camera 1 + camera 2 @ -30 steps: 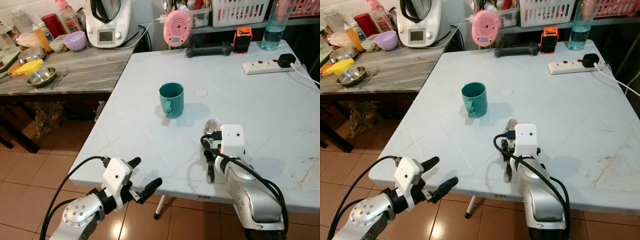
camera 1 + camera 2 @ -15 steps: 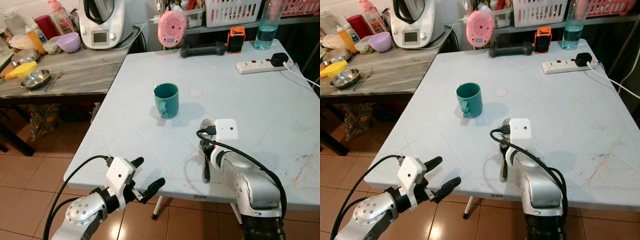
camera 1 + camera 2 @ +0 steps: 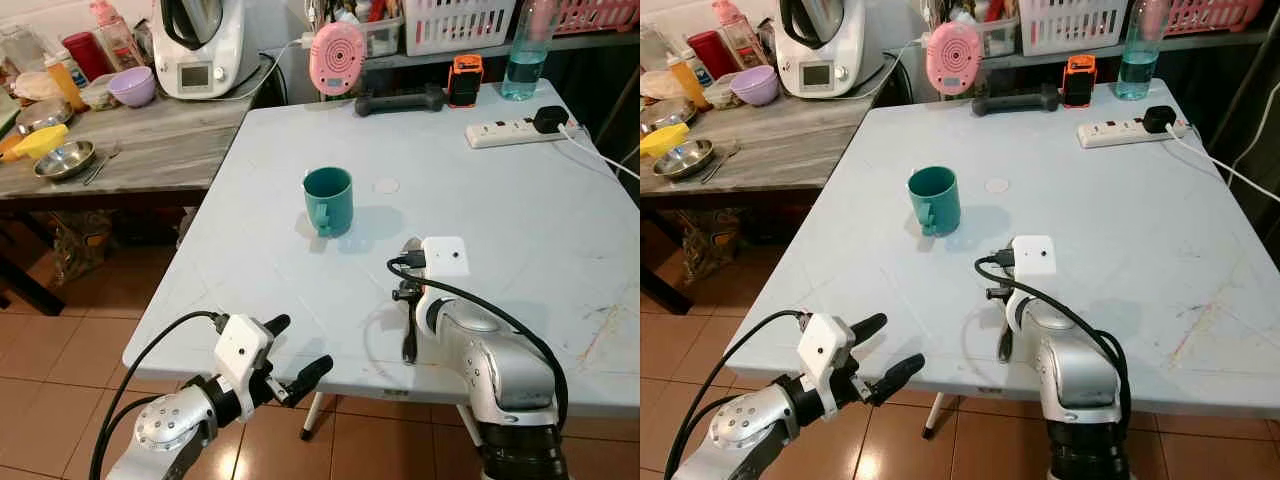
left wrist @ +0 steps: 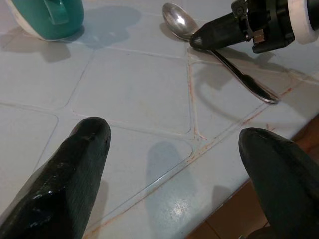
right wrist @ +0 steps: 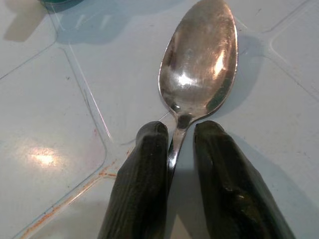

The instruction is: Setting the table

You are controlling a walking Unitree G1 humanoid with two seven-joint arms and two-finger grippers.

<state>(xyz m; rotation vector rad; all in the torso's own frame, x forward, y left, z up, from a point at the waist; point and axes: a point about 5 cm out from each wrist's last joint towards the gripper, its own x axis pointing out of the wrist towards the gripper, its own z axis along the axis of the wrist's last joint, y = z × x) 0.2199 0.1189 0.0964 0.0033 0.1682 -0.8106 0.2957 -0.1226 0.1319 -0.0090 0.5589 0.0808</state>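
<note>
Looking down through the head camera, I see the white table [image 3: 300, 250] with a teal mug [image 3: 328, 200] standing upright near its middle, handle toward me. Near the front edge lies a metal spoon [image 3: 411, 325], bowl pointing toward the mug and handle toward me. My right gripper [image 3: 408, 290] rests low over the spoon's neck, just behind the bowl. My left gripper [image 3: 290, 355] hangs off the table's front left edge, above the tiled floor [image 3: 60, 340], fingers spread wide and holding nothing. Along the far edge sit a power strip [image 3: 515, 132], a water bottle [image 3: 522, 45] and a pink round device [image 3: 336, 57].

From the left wrist, I see two black fingertips [image 4: 75, 174] far apart over the table edge, the spoon [image 4: 219, 55] and mug [image 4: 45, 17] beyond.

From the right wrist, both fingers [image 5: 142, 179] sit close on either side of the spoon's [image 5: 199, 59] thin neck, narrowed around it but not clamped on it.
</note>
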